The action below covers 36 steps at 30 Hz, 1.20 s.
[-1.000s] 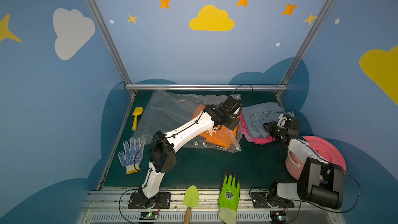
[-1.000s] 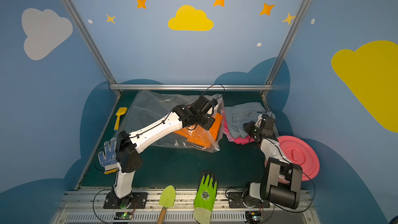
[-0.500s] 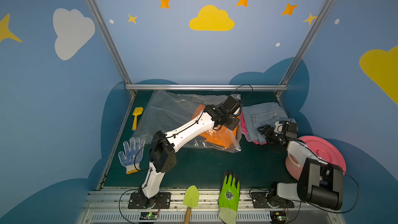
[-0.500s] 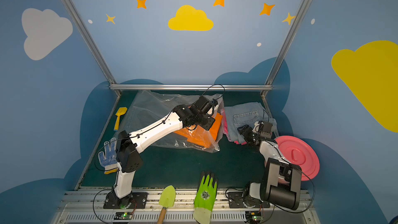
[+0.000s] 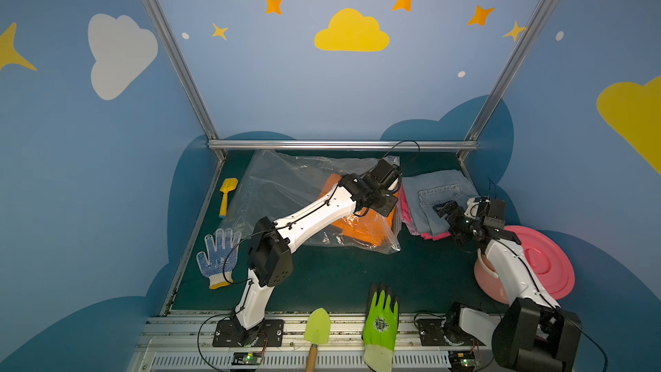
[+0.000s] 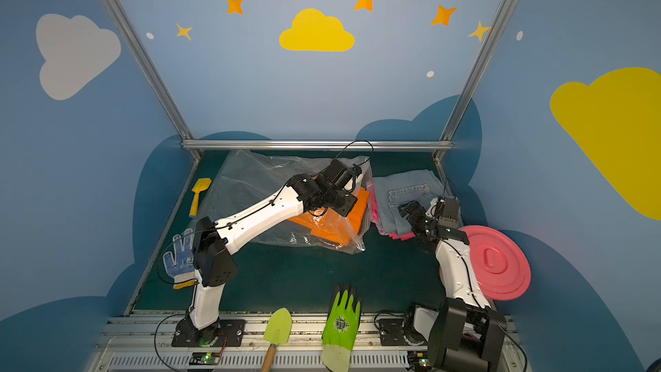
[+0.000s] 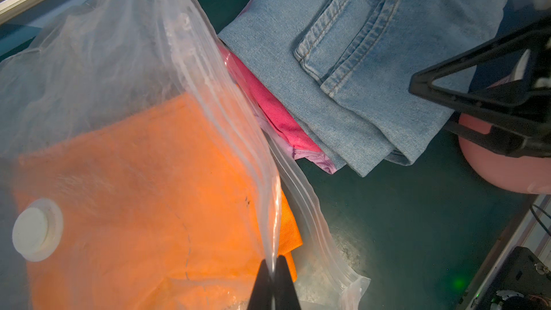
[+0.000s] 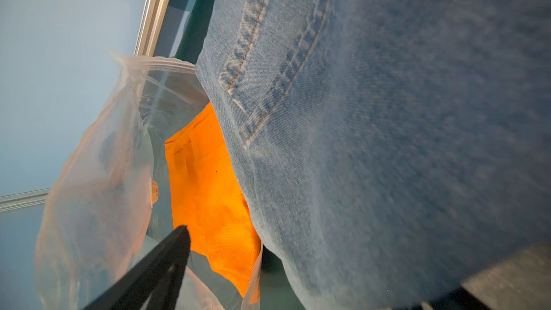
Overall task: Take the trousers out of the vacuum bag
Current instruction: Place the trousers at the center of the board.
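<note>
The vacuum bag (image 5: 286, 187) lies clear and crinkled at the back of the green mat, its white valve (image 7: 37, 229) over the orange trousers (image 5: 361, 225) inside. My left gripper (image 7: 273, 272) is shut on the upper lip of the bag's mouth and holds it raised. To the right of the bag, outside it, the denim trousers (image 5: 440, 191) lie on the hot pink trousers (image 7: 268, 102) and the lilac trousers (image 7: 310, 156). My right gripper (image 5: 447, 214) hangs open around the denim's near edge, holding nothing. One black finger (image 8: 161, 263) shows in the right wrist view.
A pink lid (image 5: 540, 263) lies at the right beside my right arm. A yellow toy shovel (image 5: 227, 195) and a blue-dotted white glove (image 5: 218, 255) sit along the left edge. At the front edge lie a green glove (image 5: 381, 316) and a green trowel (image 5: 316, 323).
My right gripper has opened wide, let go of the denim trousers, and shifted a little. The left arm and the bag have not moved.
</note>
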### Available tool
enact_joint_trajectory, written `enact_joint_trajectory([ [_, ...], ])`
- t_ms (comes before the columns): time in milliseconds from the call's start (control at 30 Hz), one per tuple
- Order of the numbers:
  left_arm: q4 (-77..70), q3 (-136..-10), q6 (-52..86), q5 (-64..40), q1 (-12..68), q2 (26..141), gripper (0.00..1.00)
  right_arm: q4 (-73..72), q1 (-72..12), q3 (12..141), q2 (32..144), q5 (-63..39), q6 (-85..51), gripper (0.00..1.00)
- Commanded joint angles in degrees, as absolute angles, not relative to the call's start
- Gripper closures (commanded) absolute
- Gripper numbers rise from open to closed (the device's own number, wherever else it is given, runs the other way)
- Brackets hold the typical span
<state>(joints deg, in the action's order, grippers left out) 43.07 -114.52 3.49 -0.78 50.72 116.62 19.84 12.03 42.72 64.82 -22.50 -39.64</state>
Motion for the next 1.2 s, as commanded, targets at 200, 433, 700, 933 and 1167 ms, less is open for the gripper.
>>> enact_joint_trajectory([
  [200, 42.95, -115.48, 4.04, -0.88, 50.36, 118.24, 0.95, 27.24, 12.39, 48.23, 59.77, -20.20, -38.41, 0.05],
  [433, 42.89, -115.49, 4.13, -0.75, 50.27, 118.41, 0.95, 26.37, 12.37, 49.13, 56.48, -20.25, -38.41, 0.05],
  [700, 42.80, -115.75, 4.22, -0.97, 50.25, 118.44, 0.95, 21.42, 12.31, 47.76, 60.03, -24.95, -36.44, 0.05],
  [933, 43.24, -115.79, 4.26, -0.88, 50.25, 118.21, 0.95, 15.21, 12.23, 43.08, 66.65, -25.45, -35.20, 0.08],
  [1167, 43.59, -116.32, 4.13, -0.96, 50.31, 118.19, 0.95, 11.23, 12.23, 41.07, 74.14, -29.87, -33.28, 0.15],
])
